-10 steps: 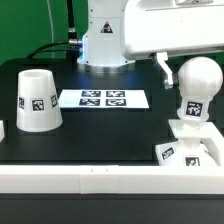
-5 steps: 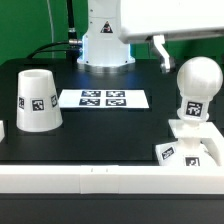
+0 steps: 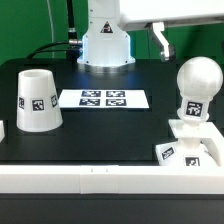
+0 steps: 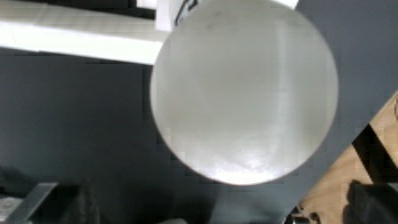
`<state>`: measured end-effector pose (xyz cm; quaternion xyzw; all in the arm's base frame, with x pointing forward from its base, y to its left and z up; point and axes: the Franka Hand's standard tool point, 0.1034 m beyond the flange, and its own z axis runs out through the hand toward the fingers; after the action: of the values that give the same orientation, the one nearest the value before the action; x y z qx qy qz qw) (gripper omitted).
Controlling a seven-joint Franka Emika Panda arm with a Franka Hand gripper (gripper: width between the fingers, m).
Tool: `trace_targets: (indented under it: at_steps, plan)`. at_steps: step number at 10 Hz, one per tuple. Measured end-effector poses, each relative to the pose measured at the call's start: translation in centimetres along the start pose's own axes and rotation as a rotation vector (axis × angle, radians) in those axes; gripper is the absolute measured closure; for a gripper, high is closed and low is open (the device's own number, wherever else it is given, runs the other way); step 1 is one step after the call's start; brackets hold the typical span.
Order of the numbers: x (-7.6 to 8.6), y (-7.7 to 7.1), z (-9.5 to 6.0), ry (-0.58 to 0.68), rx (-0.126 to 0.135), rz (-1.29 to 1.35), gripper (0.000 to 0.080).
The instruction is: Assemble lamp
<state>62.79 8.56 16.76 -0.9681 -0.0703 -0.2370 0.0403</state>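
White plastic bulb [image 3: 196, 82] stands upright, neck down, on the flat square base [image 3: 190, 152] at the exterior view's right of the black surface [image 3: 110, 135]; in the wrist view its round head [image 4: 240, 95] fills about a third of the frame. The tapered shade [image 3: 37, 98] sits wide end down at the exterior view's left, well apart, with the marker board [image 3: 103, 98] between them. Above the bulb, clear of it, only one dark finger [image 3: 160, 42] shows, but the jaws are apart.
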Motion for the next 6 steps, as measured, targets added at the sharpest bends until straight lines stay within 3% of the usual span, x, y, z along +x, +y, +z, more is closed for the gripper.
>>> trace_targets:
  at_steps: [6]
  plan:
    - [-1.7,-0.8,1.1,-0.372,0.073,0.004,0.01]
